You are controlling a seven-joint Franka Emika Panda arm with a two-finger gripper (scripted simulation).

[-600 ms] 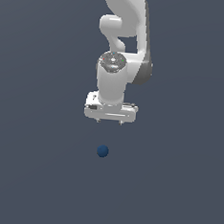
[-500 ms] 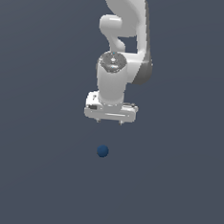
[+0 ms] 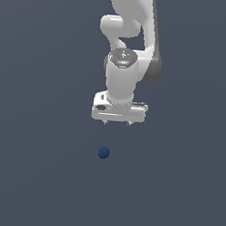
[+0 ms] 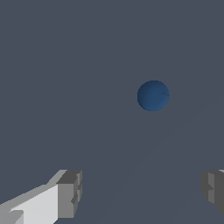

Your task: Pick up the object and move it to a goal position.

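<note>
A small dark blue ball [image 3: 103, 152] lies on the plain dark grey surface, below my white gripper [image 3: 116, 122] in the exterior view and slightly toward that view's left. The gripper hangs apart from the ball with a clear gap between them. In the wrist view the ball [image 4: 153, 95] sits ahead of the two grey fingertips [image 4: 70, 193], which stand wide apart with nothing between them. The gripper [image 4: 142, 190] is open and empty.
The white arm [image 3: 129, 34] rises behind the gripper toward the top of the exterior view. Only the flat dark grey surface [image 3: 32, 175] shows around the ball.
</note>
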